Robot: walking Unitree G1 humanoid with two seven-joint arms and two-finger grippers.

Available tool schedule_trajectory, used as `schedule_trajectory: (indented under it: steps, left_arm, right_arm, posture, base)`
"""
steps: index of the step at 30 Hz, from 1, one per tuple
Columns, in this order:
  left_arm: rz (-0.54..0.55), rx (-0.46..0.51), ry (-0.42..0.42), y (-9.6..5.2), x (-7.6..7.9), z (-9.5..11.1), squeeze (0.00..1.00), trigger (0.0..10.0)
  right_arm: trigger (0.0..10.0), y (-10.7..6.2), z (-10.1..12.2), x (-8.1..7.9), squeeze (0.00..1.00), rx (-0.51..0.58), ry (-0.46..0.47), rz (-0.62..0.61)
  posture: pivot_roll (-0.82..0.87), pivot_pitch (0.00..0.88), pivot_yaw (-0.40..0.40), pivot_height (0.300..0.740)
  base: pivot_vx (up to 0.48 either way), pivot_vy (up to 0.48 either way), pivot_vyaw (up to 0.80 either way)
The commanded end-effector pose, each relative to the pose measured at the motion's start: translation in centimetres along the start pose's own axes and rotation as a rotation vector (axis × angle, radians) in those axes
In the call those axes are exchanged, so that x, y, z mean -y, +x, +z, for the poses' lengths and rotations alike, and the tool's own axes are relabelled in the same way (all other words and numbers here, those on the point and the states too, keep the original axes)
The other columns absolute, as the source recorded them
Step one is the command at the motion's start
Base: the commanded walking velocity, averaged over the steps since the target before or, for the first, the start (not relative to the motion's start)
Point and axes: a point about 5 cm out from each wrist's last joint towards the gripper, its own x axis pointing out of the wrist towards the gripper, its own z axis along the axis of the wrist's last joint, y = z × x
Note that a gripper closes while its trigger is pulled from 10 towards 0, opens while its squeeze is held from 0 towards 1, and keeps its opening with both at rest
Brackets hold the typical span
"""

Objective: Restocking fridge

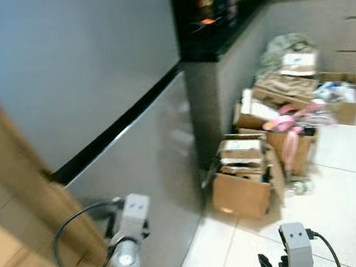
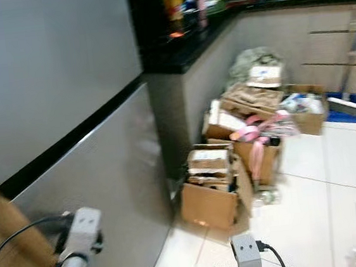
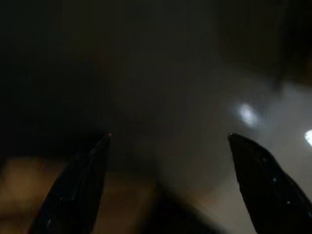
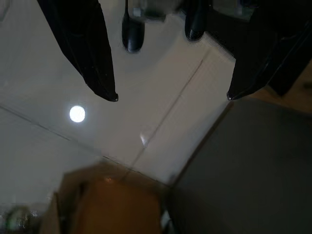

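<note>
The silver fridge (image 1: 82, 73) stands closed on the left, with a black gap (image 1: 117, 130) between its upper and lower doors. My left arm (image 1: 128, 237) is low, close in front of the lower door (image 2: 116, 178). In the dark left wrist view my left gripper (image 3: 169, 137) is open with nothing between its fingers. My right arm (image 1: 296, 243) hangs low over the tile floor. The right gripper (image 4: 171, 97) is open and empty above the pale tiles, with a cardboard box (image 4: 114, 204) beyond it.
Open cardboard boxes (image 1: 246, 177) and bags (image 1: 287, 84) are piled on the floor along the grey cabinet, right of the fridge. A black counter (image 1: 218, 33) carries bottles and dishes. A wooden panel (image 1: 14, 182) stands at the left. A blue dustpan (image 2: 343, 108) lies at the far right.
</note>
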Motion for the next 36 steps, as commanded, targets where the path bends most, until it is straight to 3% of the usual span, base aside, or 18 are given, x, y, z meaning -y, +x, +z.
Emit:
schedule_trajectory:
  steps: [1,2,3,5,9,18,22,27,36]
  left_arm:
    - [-0.201,-0.197,-0.068,-1.2,1.4,-4.6,0.00,10.0]
    - [-0.201,-0.197,-0.068,-1.2,1.4,-4.6,0.00,10.0]
    - [-0.277,-0.227,-0.056,-1.8,2.5,-5.6,0.00,10.0]
    - [-0.343,-0.197,0.006,-2.6,4.1,-6.6,0.00,10.0]
    - [-0.348,-0.205,0.027,-3.2,6.0,-7.1,0.00,10.0]
    - [-0.354,-0.178,0.065,-3.0,6.4,-6.0,0.00,10.0]
    - [-0.368,-0.139,0.001,-2.9,6.6,-5.1,0.00,10.0]
    - [-0.390,-0.128,-0.014,-3.1,7.3,-4.8,0.00,10.0]
    - [-0.418,-0.096,-0.017,-3.4,8.0,-4.3,0.00,10.0]
  right_arm:
    - [10.0,-0.1,-1.3,-0.7,0.00,-0.069,0.030,0.039]
    - [10.0,-0.1,-1.3,-0.7,0.00,-0.069,0.030,0.039]
    - [10.0,-0.2,-1.7,-0.7,0.00,-0.088,0.020,0.041]
    - [10.0,-0.3,-2.2,-0.5,0.00,-0.107,0.009,0.029]
    - [10.0,-0.3,-2.2,-0.3,0.00,-0.113,-0.008,0.033]
    - [10.0,0.1,-1.4,-0.4,0.00,-0.099,-0.029,0.045]
    - [10.0,0.0,-1.5,-0.3,0.00,-0.104,-0.036,0.045]
    - [10.0,0.0,-1.8,-0.1,0.00,-0.110,-0.033,0.025]
    - [10.0,-0.1,-1.7,0.0,0.00,-0.099,-0.029,0.014]
  posture:
    - [-0.02,0.107,0.096,0.717]
    - [-0.02,0.107,0.096,0.717]
    - [-0.02,0.098,0.091,0.717]
    - [-0.02,0.090,0.085,0.717]
    - [-0.03,0.066,0.078,0.717]
    - [-0.04,0.048,0.075,0.717]
    - [-0.04,0.036,0.071,0.717]
    - [-0.04,0.029,0.072,0.717]
    - [-0.05,0.018,0.079,0.717]
  base:
    - [0.000,0.000,0.00]
    - [0.000,0.000,0.00]
    - [0.000,0.000,0.00]
    - [0.000,0.000,0.00]
    - [0.000,0.000,0.00]
    - [0.000,0.000,0.00]
    - [0.000,0.000,0.00]
    - [0.000,0.000,0.00]
    - [-0.462,0.000,0.00]
